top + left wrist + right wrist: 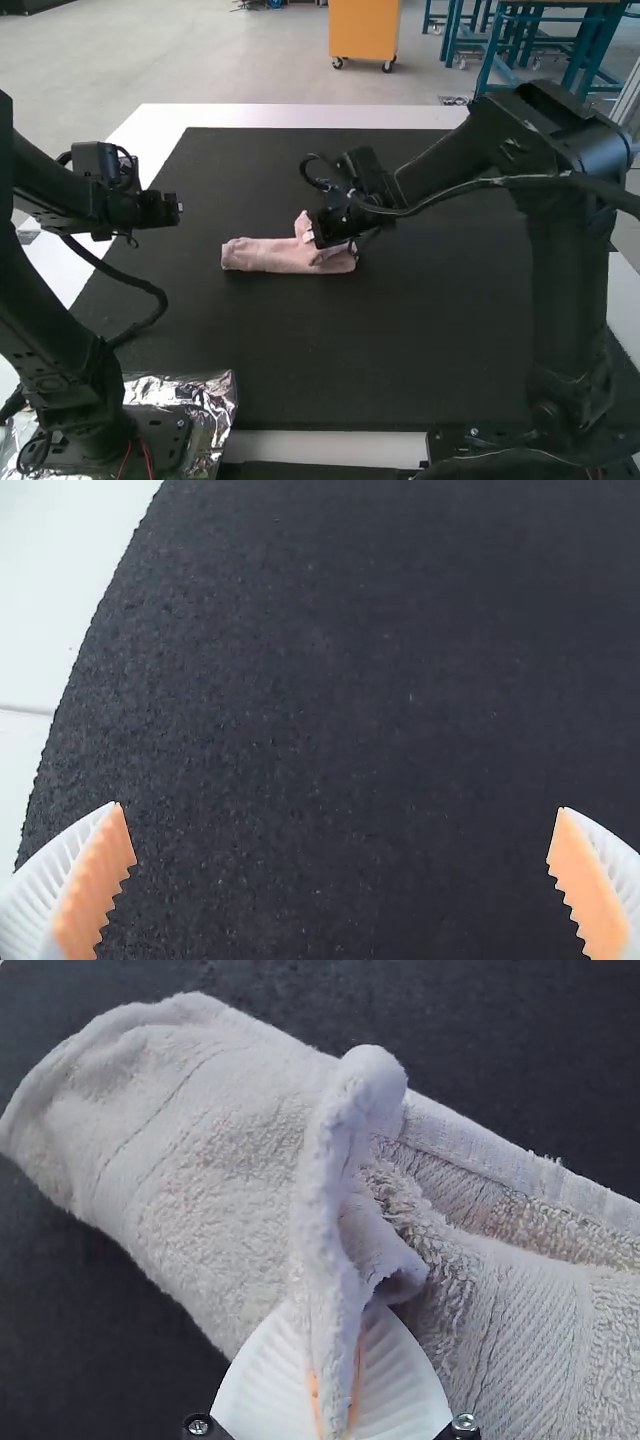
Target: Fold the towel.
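Tabletop [300, 115], white, carries a grainy black mat [350, 370], where a pink towel [265, 256] lies toward nine o'clock of the middle, a narrow strip; the right wrist view reveals looped pile and ribbed woven bands. At its two-o'clock end the right tool [332, 226] pinches an upright ridge of cloth, while the left tool [160, 208], toward ten o'clock, spreads its serrated orange pads [95, 885] wide.

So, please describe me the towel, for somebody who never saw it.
Find the black mat on the white table. Left of its middle lies the towel, a narrow pink strip, a raised fold pinched by the right gripper. Its soft pink cloth sets it apart from the black arms.
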Controlling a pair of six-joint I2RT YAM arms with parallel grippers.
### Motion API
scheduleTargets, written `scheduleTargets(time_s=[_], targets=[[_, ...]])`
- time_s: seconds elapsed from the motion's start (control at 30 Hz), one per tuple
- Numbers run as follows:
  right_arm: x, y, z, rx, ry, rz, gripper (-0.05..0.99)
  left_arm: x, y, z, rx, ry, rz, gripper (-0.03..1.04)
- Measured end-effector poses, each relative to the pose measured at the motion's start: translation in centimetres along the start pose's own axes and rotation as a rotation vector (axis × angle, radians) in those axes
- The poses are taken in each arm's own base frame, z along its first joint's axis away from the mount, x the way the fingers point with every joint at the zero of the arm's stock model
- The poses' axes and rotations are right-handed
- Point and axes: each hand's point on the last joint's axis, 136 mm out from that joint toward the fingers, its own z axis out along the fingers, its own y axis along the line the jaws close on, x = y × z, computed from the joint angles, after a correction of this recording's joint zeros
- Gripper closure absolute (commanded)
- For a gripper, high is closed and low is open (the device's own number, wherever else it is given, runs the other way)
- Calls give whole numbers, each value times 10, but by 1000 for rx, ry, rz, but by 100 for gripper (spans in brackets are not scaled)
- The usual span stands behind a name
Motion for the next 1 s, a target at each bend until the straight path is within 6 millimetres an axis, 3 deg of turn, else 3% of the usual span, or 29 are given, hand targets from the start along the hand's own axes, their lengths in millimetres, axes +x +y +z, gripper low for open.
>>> scheduleTargets(time_s=[0.33, 0.73, 0.87, 1.0], targets=[[-19, 40, 52, -66, 15, -57, 96, 27, 2, -1, -12, 36, 0, 4], [-27, 75, 92, -108, 48, -86, 95, 32, 4, -3, -18, 20, 2, 4], [-30, 86, 97, -119, 57, -77, 49, 36, 4, -3, -19, 25, 2, 4], [-30, 99, 93, -127, 106, -76, 15, 43, 3, -4, -19, 35, 1, 4]])
